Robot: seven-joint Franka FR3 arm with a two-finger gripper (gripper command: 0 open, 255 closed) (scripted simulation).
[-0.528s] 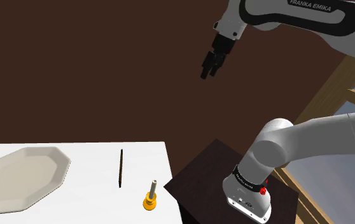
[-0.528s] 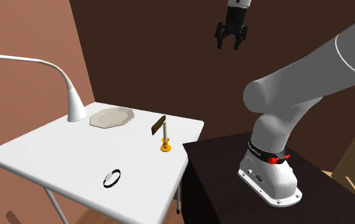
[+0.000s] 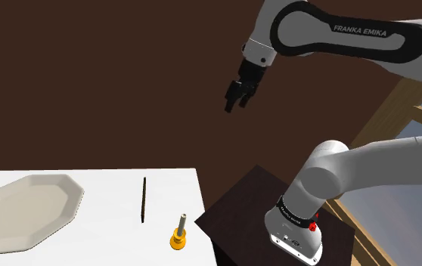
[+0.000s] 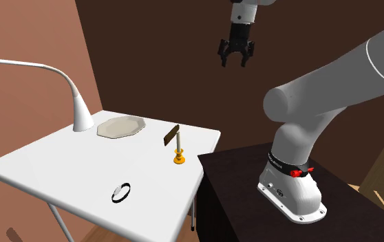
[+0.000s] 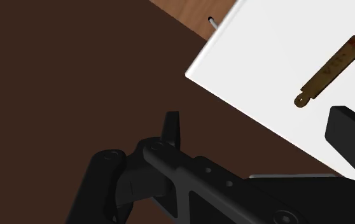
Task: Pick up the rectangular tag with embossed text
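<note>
Brown with a dull golden cast, the tag (image 5: pixel 332 69) is a long, narrow strip with a small loop at 1 end and raised marks along its face. It rests on the white table (image 4: pixel 60 165), near the edge facing the stand (image 4: pixel 239 179). It sits between the plate (image 3: pixel 28 211) and the candle holder (image 3: pixel 178 234). The views do not settle whether it lies flat or on its edge.

The gripper (image 4: pixel 235 58) hangs high in the air, well apart from the table. Its 2 black fingers are spread wide with nothing between them.

Assessment: the approach is in hand, and the grasp is not yet begun. To do it well, the hand should:
- travel out over the table until it is above the middle of the strip;
- turn so the fingers straddle the strip's narrow width, not its length;
- descend until the tips are almost on the surface before closing.

The strip looks thin and stiff and offers little edge, so a high or skewed closure would likely slip. The candle holder stands just beside it and needs clearance.

Other items:
- The plate is off-white and octagonal, with a matte finish.
- The candle holder has an orange base and a pale stem.
- A white gooseneck lamp (image 4: pixel 80 113) stands on the table.
- A small black ring (image 4: pixel 120 193) lies on the table.
- The table top is smooth and plain.
</note>
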